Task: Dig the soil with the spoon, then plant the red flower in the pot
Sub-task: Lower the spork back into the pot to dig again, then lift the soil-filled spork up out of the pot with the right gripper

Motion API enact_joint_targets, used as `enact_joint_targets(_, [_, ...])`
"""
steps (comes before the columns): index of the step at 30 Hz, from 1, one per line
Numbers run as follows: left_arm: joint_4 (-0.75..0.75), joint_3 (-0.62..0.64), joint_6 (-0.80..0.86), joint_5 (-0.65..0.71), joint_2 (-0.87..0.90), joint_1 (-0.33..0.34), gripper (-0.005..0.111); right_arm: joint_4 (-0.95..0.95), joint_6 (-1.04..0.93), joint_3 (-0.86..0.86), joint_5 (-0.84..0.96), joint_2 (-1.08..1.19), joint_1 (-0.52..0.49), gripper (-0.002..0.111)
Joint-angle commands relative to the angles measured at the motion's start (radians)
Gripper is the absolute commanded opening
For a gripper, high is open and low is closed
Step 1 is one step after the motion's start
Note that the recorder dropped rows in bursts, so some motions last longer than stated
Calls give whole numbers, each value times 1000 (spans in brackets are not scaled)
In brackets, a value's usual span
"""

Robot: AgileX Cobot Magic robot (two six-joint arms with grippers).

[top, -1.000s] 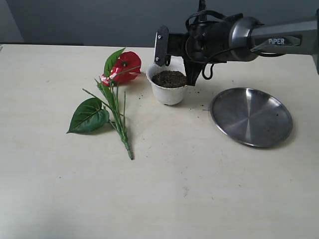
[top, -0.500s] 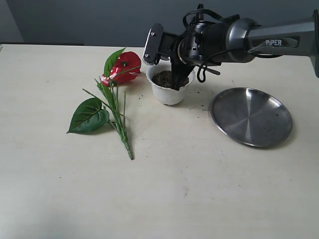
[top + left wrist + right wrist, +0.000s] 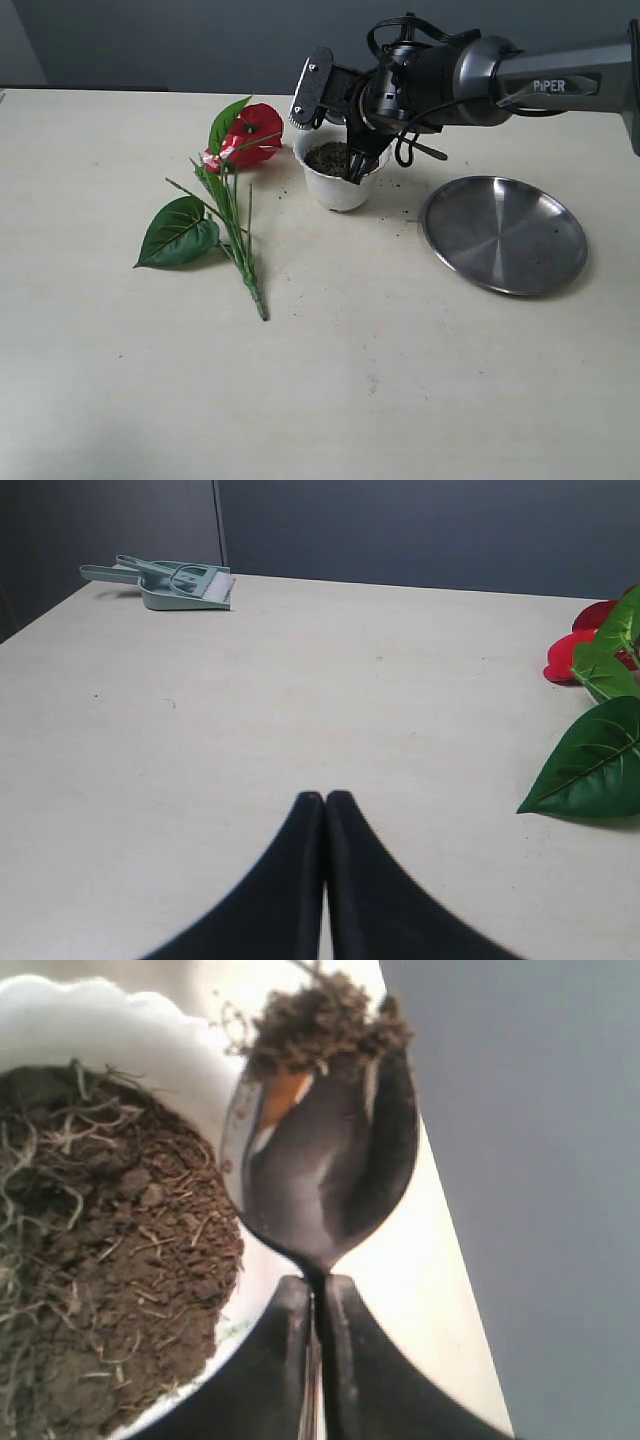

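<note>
The white pot (image 3: 338,188) with a wavy rim stands near the far edge of the table, filled with dark soil (image 3: 330,156). My right gripper (image 3: 343,95) hovers over its far rim, shut on the handle of the silver spoon (image 3: 311,88). Up close, the spoon bowl (image 3: 330,1180) carries a clump of soil (image 3: 320,1020) at its tip, just outside the pot rim (image 3: 180,1040), and the gripper (image 3: 318,1285) pinches the thin handle. The red flower (image 3: 255,133) lies flat left of the pot, its stems pointing toward the front. My left gripper (image 3: 325,798) is shut on nothing, over bare table.
A round steel plate (image 3: 503,233) lies right of the pot. A green dustpan (image 3: 180,583) sits at a far table corner. The flower's red bloom (image 3: 575,645) and a broad leaf (image 3: 600,760) show at the edge of the left wrist view.
The right gripper has shifted left over the pot and tilted, so the spoon, already slanting, turned a little. The flower, pot and plate stayed put.
</note>
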Motion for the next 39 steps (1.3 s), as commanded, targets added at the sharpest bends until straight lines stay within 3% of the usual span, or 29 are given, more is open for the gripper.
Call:
enact_joint_targets(1, [0,4,-2,-12,-4,-2,0,1,4,-7,38,-13,-1,-1])
enact_joint_targets(39, [0,4,-2,-12,-4,-2,0,13,4,-7,-46,-9,-1,-1])
